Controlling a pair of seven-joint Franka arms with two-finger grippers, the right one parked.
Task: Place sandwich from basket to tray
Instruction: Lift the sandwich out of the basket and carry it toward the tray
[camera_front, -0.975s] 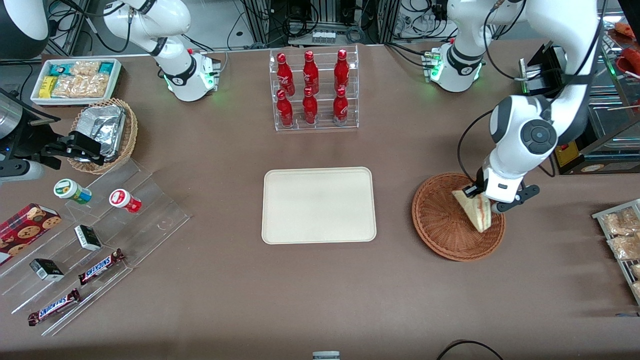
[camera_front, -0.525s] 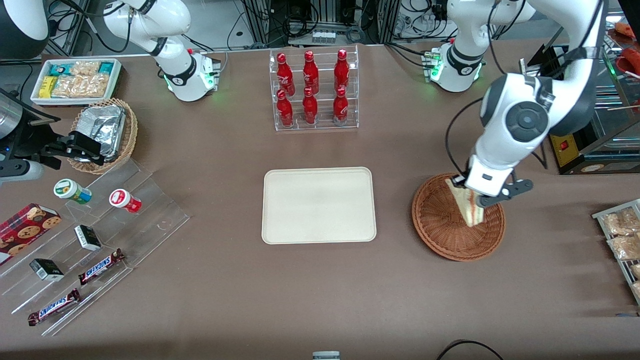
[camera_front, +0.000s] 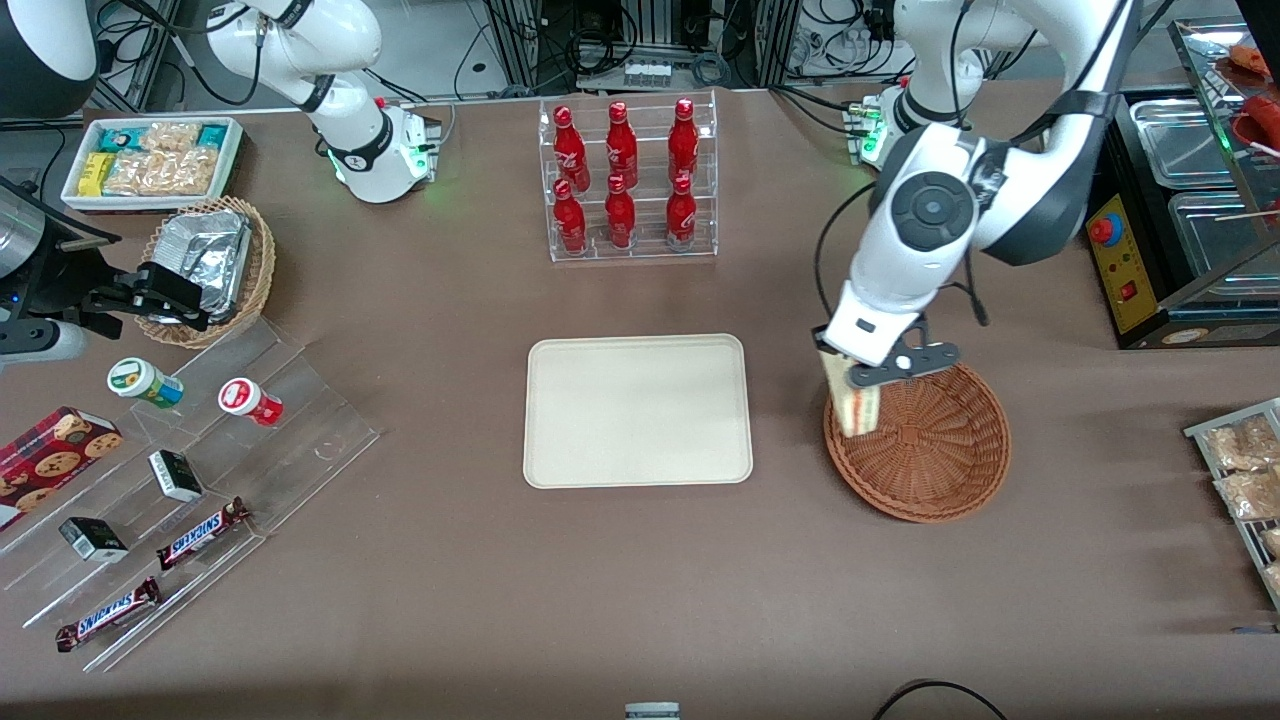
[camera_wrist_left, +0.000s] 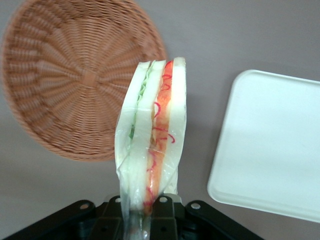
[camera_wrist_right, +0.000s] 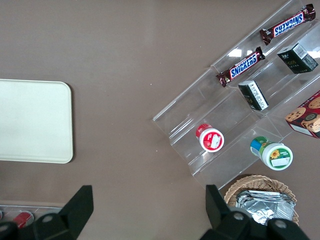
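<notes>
One sandwich (camera_front: 853, 406) hangs pinched upright in the gripper (camera_front: 866, 372), right of centre in the front view, over the basket (camera_front: 930, 455) rim nearest the tray (camera_front: 637, 410), probably lifted high to clear the wicker on its way across.

Light fell evenly and brightly from overhead across the brown counter (camera_front: 400, 600), leaving only faint, short shadows. A soft shadow sat under the basket (camera_front: 920, 450) at the edge nearest the front camera, and the tray (camera_front: 638, 410) cast almost none. The acrylic step rack (camera_front: 300, 420) gave small white glints, and the red bottles (camera_front: 620, 180) showed pinpoint highlights. The front view was sharp throughout. In the left wrist view the pincer (camera_wrist_left: 140, 220) was dark and underlit, holding the sandwich (camera_wrist_left: 152, 135), whose clear wrap shone faintly. The tray there looked washed out, nearly white.
</notes>
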